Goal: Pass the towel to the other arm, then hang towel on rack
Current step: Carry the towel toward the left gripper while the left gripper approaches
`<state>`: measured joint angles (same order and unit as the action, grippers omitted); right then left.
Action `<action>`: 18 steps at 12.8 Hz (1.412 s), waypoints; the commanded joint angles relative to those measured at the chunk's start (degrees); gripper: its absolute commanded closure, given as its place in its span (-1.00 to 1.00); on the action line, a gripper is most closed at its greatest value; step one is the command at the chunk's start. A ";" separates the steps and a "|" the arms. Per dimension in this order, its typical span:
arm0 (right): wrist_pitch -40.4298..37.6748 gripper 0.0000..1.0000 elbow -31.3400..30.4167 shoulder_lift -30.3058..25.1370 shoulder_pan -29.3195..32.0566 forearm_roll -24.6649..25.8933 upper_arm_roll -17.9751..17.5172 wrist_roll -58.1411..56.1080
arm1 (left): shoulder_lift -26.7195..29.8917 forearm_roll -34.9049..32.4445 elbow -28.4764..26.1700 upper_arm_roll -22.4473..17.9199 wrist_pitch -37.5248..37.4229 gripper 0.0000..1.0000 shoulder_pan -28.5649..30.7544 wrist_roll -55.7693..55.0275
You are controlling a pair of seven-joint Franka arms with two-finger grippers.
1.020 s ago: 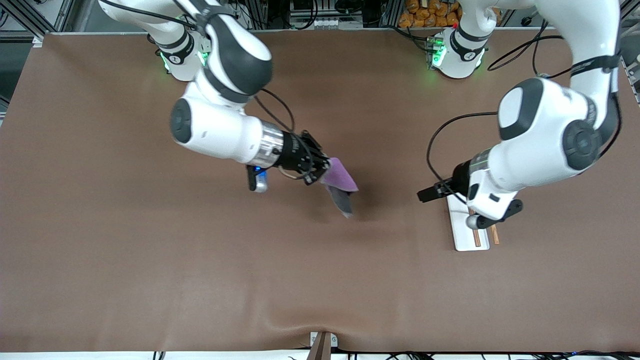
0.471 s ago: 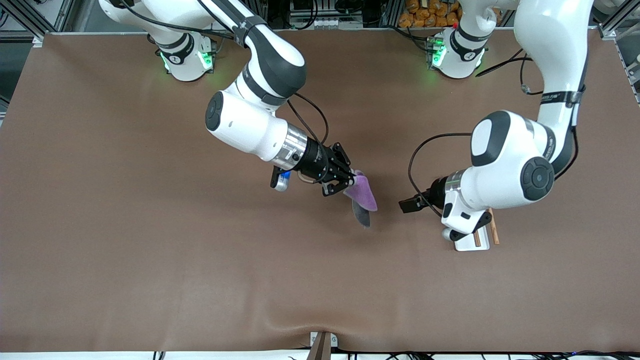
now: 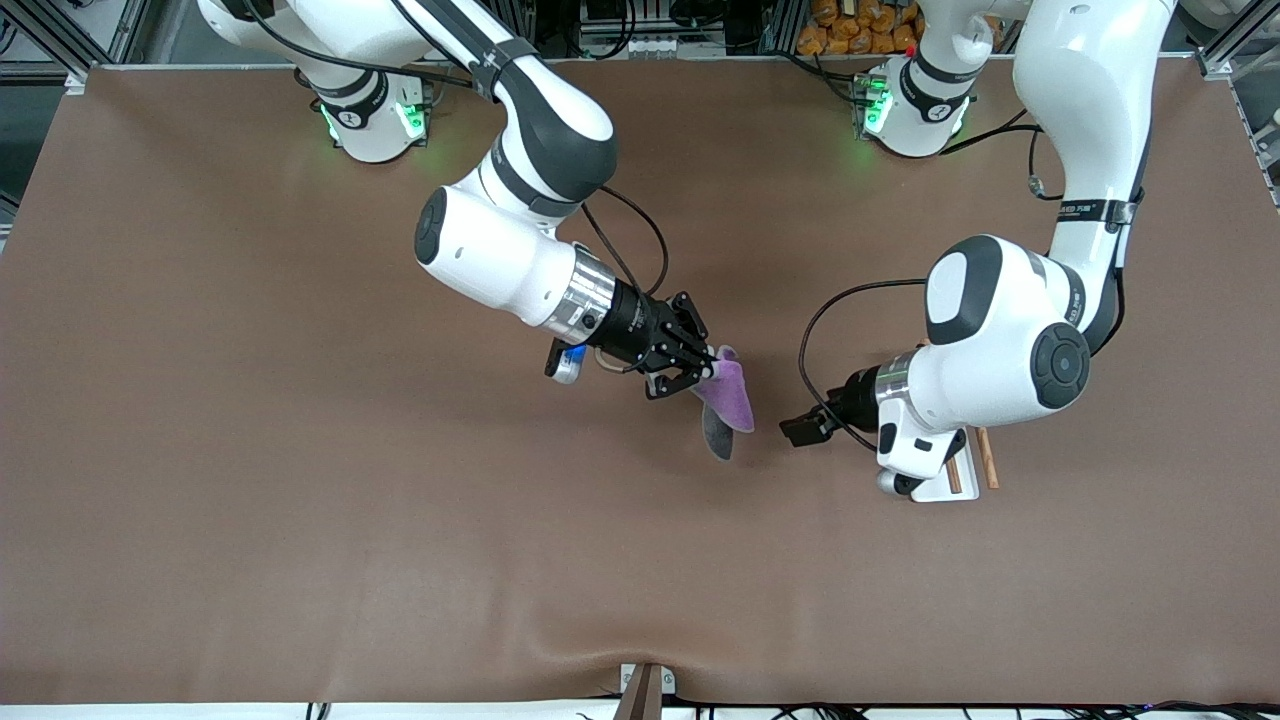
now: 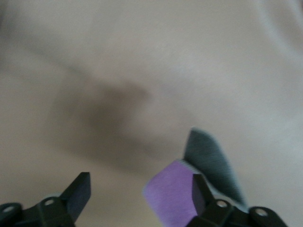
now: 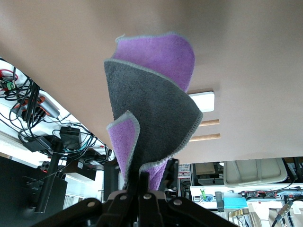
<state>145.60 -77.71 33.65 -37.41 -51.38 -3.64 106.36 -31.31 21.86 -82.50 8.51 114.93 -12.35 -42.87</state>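
In the front view we see the right end effector point(image 3: 703, 372) over the middle of the brown worktop point(image 3: 300, 500), its fingers pinched shut on one edge of the towel point(image 3: 728, 403). The towel hangs from that grip with its purple face up and a dark grey flap drooping below it. The left end effector point(image 3: 797, 430) hovers just beside the towel, toward the left arm's end of the worktop, and does not touch the cloth. From this angle we cannot judge its finger spacing. The rack point(image 3: 955, 478) stands on the worktop under the left arm's wrist, so we make out only the end of its white base and the tips of its two brown rods.

In the left wrist view we see the left end effector point(image 4: 139, 189) with its two dark fingers point(image 4: 78, 191) spread wide apart and nothing held between them. The towel point(image 4: 199, 182) shows close to one finger, purple nearest and grey past it, with blurred worktop all around.

In the right wrist view the right end effector point(image 5: 142, 182) is closed tightly on the gathered lower edge of the towel point(image 5: 151, 104), which fans outward in folds of grey and purple. The rack point(image 5: 203, 118) appears farther off on the worktop, its white base and two rods visible next to the cloth.
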 commanded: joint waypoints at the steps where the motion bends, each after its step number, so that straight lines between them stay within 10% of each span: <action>1: 0.47 1.00 2.04 1.25 -1.18 -1.45 0.83 0.78 | -4.54 1.00 6.55 -0.34 1.61 -0.75 -1.54 -1.86; 18: -0.23 1.00 2.12 0.89 -0.48 -1.36 0.92 0.78 | -1.21 0.91 6.56 -0.51 -3.22 -0.31 -4.88 -11.10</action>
<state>145.61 -77.44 33.67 -37.55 -51.41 -3.26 106.55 -33.27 22.49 -75.67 8.22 112.77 -17.11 -53.59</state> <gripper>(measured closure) 0.982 0.317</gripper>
